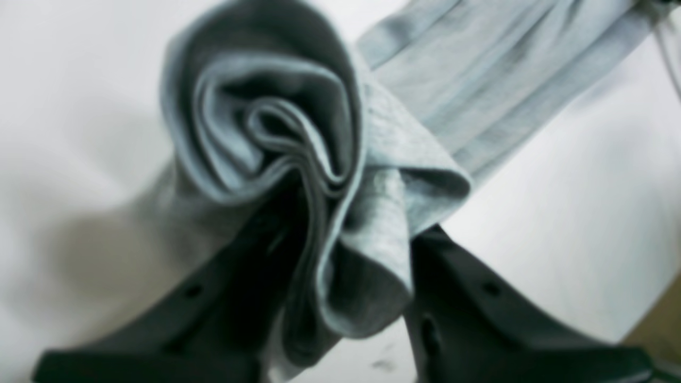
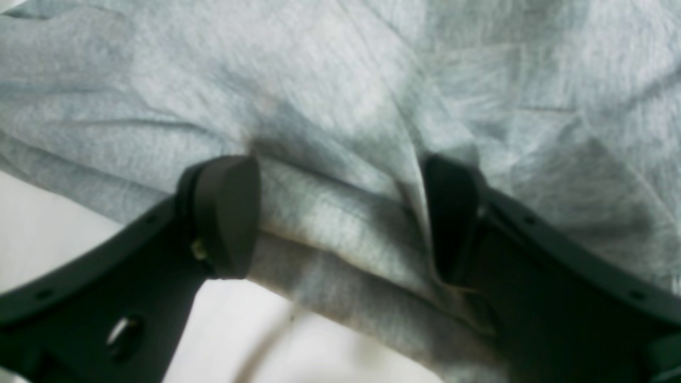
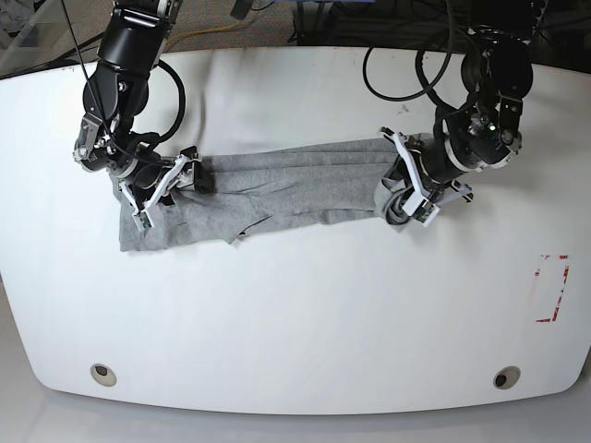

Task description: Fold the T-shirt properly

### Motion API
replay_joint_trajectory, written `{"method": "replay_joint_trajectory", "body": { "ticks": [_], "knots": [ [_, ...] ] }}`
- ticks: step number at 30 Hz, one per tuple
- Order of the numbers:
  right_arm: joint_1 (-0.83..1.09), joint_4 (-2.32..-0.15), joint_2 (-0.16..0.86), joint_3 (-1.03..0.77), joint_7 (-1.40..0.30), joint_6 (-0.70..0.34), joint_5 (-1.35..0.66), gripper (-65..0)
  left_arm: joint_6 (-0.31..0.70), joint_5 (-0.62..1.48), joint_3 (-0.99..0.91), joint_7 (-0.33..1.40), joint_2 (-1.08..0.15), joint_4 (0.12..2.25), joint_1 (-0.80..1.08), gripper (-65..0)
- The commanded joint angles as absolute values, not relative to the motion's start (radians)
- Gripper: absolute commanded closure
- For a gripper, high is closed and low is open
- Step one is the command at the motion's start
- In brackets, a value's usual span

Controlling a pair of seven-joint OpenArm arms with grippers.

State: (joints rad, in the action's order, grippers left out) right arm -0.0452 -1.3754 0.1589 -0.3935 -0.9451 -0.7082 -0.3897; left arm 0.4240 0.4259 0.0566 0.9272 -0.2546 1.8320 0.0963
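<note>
Now the left end effector (image 1: 351, 223) is clamped on a bunched swirl of the T-shirt (image 3: 277, 189). Right end effector (image 2: 340, 213) sits apart, grey fabric lying between its fingers (image 2: 226, 213) on the white table (image 3: 305, 323).

A broad white table (image 3: 295, 323) with rounded corners fills nearly the whole base view; its surface is matte and evenly lit, with soft shadows; two round metal-rimmed holes sit near its front edge, one at the left (image 3: 103, 374) and one at the right (image 3: 502, 377); a red outlined rectangle (image 3: 552, 288) is marked near the right edge; behind the far edge lies speckled grey flooring (image 3: 305, 28), crossed by black cables (image 3: 406, 65) and a yellow cable (image 3: 222, 32).
</note>
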Motion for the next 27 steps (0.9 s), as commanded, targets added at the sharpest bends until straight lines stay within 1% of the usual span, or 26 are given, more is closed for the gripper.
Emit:
{"method": "replay_joint_trajectory", "body": {
  "ticks": [1, 3, 8, 13, 19, 24, 26, 27],
  "knots": [
    [-0.030, -1.365, 0.160, -0.389, -1.041, -0.698, -0.323, -45.8, 0.424, 0.403, 0.064, 0.918, -0.231, 1.796, 0.068, -6.9],
    [-0.030, -1.365, 0.160, -0.389, -1.041, -0.698, -0.323, -45.8, 0.424, 0.386, 0.087, 0.918, -0.202, 1.771, 0.051, -6.9],
    [-0.030, -1.365, 0.159, -0.389, -1.041, -0.698, -0.326, -45.8, 0.424, 0.371, 0.128, 0.918, -0.185, 1.759, 0.042, -7.9],
    [-0.031, -1.365, 0.157, -0.389, -1.041, -0.698, -0.323, -45.8, 0.423, 0.354, 0.139, 0.918, -0.131, 1.761, 0.038, -20.8],
    [-0.035, -1.365, 0.156, -0.384, -1.041, -0.698, -0.331, -45.8, 0.421, 0.263, 0.183, 0.918, -0.073, 1.759, -0.016, -30.4],
    [-0.036, -1.365, 0.156, -0.384, -1.041, -0.698, -0.331, -45.8, 0.421, 0.163, 0.283, 0.918, -0.013, 1.767, -0.022, -43.8],
    [-0.036, -1.365, 0.156, -0.384, -1.041, -0.698, -0.331, -45.8, 0.424, 0.140, 0.349, 0.918, -0.007, 1.774, -0.025, -46.4],
    [-0.036, -1.365, 0.156, -0.384, -1.041, -0.698, -0.331, -45.8, 0.424, 0.131, 0.386, 0.918, -0.012, 1.791, -0.036, -46.5]
  ]
}}
